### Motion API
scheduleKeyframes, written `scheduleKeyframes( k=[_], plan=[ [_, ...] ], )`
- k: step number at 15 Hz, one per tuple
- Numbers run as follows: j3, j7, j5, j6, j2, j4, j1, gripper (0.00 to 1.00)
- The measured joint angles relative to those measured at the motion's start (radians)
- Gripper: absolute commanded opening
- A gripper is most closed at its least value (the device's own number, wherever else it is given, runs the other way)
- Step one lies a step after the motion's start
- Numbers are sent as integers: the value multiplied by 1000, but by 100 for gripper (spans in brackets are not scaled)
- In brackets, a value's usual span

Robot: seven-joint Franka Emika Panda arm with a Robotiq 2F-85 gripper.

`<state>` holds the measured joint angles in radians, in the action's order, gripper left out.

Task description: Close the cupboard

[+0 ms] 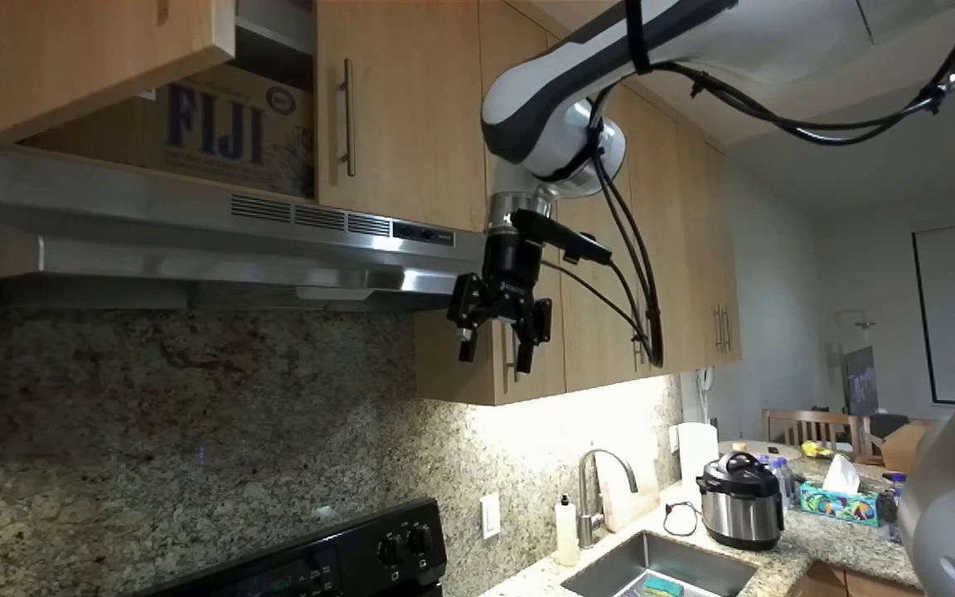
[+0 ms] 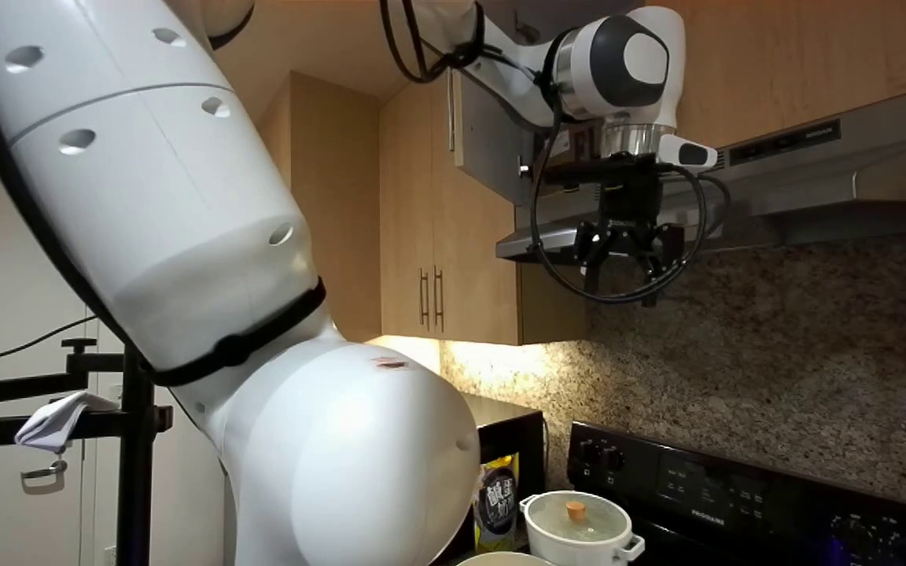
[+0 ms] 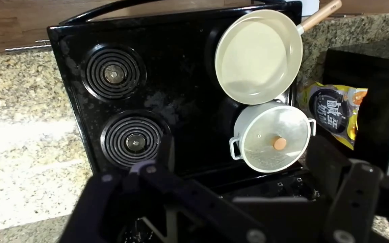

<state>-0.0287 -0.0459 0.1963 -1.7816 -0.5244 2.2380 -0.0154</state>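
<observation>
The cupboard is the short light-wood cabinet above the range hood. Its left door (image 1: 96, 70) stands open, and its grey inner side (image 2: 492, 137) faces the arm in an exterior view. Its right door (image 1: 403, 108) is shut, with a slim vertical bar handle. A FIJI cardboard box (image 1: 233, 124) sits inside behind the open door. My gripper (image 1: 496, 356) points down with its fingers spread and nothing between them, and it also shows in an exterior view (image 2: 620, 287). It hangs lower than the cupboard, in front of the hood, apart from the open door. In the wrist view my gripper (image 3: 245, 158) is over the stove.
A steel range hood (image 1: 196, 224) runs under the cupboard. Taller cabinets (image 1: 610, 315) stand beside it. Below are a black stove (image 3: 187, 84), a cream pan (image 3: 258, 57), a lidded white pot (image 3: 275, 141) and a snack bag (image 3: 333, 111). Cables loop from the arm.
</observation>
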Motion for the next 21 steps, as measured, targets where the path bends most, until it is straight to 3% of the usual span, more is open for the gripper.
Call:
scheduleKeyframes(
  k=[9,21],
  plan=[
    [31,-4,-24,6,-100,12,1,100],
    [25,79,-230,83,-315,24,11,100]
  ],
)
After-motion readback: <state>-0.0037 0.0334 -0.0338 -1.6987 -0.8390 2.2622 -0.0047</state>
